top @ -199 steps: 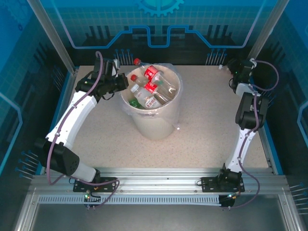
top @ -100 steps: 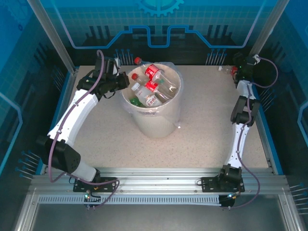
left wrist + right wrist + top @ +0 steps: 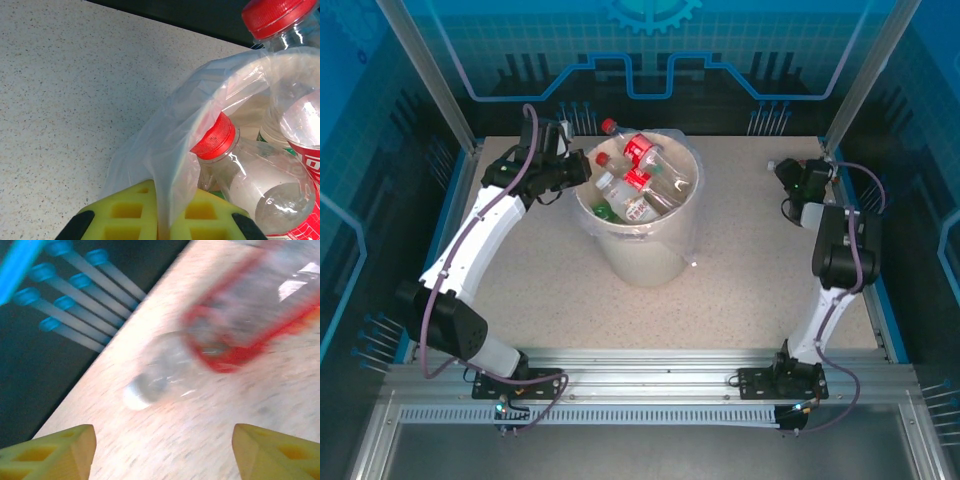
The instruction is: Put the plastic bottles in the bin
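One bin [image 3: 640,255] holds about six bottles [image 3: 640,150], a seventh bottle [image 3: 240,315] lies at two o'clock on the table [image 3: 740,270], beside the right arm.

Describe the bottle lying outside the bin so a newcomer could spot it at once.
Start at the large round cream-white plastic bin on the speckled table, then look to the table's far right corner, just ahead of the right gripper. A clear plastic bottle with a red label lies there on its side; the other bottles are piled inside the bin.

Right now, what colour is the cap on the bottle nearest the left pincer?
Red; the cap shows best in the left wrist view.
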Robot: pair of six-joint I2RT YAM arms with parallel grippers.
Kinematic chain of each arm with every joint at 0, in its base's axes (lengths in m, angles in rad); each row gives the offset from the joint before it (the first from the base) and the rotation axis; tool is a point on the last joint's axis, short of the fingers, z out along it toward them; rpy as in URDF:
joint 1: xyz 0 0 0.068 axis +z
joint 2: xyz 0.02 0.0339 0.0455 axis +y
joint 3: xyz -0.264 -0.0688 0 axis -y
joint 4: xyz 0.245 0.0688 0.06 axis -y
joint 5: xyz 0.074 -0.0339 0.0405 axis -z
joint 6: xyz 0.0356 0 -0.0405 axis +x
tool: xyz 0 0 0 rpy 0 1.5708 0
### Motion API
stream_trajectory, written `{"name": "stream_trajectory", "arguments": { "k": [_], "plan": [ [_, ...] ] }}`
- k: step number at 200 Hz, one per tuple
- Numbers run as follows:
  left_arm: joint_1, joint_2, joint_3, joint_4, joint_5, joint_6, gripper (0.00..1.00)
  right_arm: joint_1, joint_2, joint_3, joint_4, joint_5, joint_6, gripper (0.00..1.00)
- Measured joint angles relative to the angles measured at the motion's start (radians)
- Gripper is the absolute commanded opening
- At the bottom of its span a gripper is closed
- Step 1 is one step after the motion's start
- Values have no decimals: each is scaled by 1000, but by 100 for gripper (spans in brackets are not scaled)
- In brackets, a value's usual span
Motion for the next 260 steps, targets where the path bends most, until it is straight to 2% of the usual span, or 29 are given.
{"name": "stream_trajectory", "arguments": {
  "k": [15,32,61,108,172,237,260],
  "plan": [
    [-2,0,0,2,0,0,0,47,-129,3,-42,-20,-100,79],
    [-3,-1,0,1,0,1,0,53,-235,40,-118,-39,-232,81],
    [-3,-13,-13,2,0,3,0,8,-265,168,-366,-73,-488,86],
    [-7,-30,-24,-5,13,22,0,-55,-70,487,-866,-101,-896,92],
    [-8,-60,-66,31,36,23,0,-98,185,786,-1152,-134,-1392,97],
    [-8,-66,-74,37,38,27,0,-113,431,1165,-1454,-182,-1664,100],
    [-8,-66,-74,38,39,26,0,-116,480,1219,-1524,-188,-1727,100]
  ]
}}
